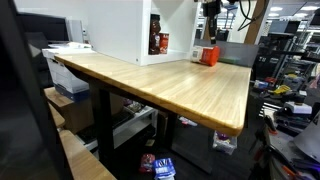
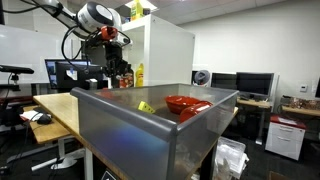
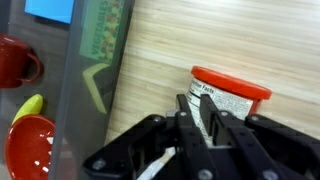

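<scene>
1 round can (image 3: 232, 98) with a red lid and a white paper label lies on 1 pale, grained wooden table (image 3: 170, 45), just beyond 1 black gripper (image 3: 204, 120). Its jaws stand narrow, but I cannot tell if they are fully closed. 1 grey plastic bin (image 3: 85, 110) nearby holds 2 glossy red dishes (image 3: 28, 148).

Panda arm (image 2: 92, 17) comes in high in an exterior view, elbow bent, wrist turned so the tool (image 2: 113, 48) points approx. straight down. Wrist view: tool body fills btm of frame, two black fingers (image 3: 190, 112) stand close together w/ only a slim gap. They're not gripping anything.
</scene>
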{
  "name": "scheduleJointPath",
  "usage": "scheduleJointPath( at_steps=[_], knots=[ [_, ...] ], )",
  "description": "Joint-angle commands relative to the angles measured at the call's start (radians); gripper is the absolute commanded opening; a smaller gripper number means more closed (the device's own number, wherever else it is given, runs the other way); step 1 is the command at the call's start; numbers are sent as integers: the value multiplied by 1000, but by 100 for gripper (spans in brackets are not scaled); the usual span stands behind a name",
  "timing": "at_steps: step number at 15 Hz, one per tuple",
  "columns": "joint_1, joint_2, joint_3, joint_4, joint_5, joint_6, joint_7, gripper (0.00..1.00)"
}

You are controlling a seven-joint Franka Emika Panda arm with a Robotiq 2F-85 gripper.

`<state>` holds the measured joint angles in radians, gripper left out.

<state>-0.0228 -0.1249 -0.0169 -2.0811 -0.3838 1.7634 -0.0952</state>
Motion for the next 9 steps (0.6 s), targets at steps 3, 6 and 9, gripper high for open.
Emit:
scheduleJointPath(
  at_steps=[3,6,9],
  knots=[
    [-5,-14,-21,47,100,28,-16,59],
    [-10,-22,-38,-2,212,129,37,74],
    [-16,-27,-37,-62,205,259,108,90]
  ],
)
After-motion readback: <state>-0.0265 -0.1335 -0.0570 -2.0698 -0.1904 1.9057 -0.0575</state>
